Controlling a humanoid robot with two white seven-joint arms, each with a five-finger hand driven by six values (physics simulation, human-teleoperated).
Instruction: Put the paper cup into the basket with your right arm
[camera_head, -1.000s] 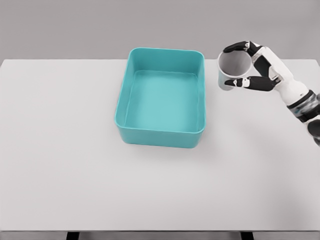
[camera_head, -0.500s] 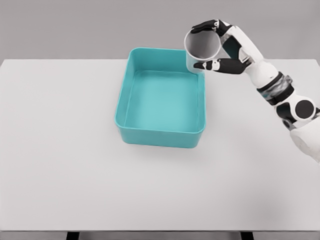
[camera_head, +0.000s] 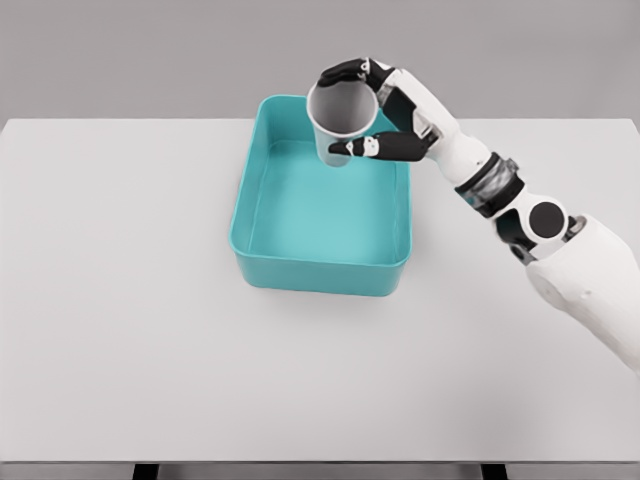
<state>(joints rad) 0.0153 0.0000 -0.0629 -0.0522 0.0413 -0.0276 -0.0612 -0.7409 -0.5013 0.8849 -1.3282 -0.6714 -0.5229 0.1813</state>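
The right hand holds the cup between curled fingers, upright above the basket, ready for lowering.

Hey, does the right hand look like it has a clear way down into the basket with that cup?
Probably yes. The right hand holds the paper cup upright above the far end of the basket, whose open top shows nothing inside to block it.
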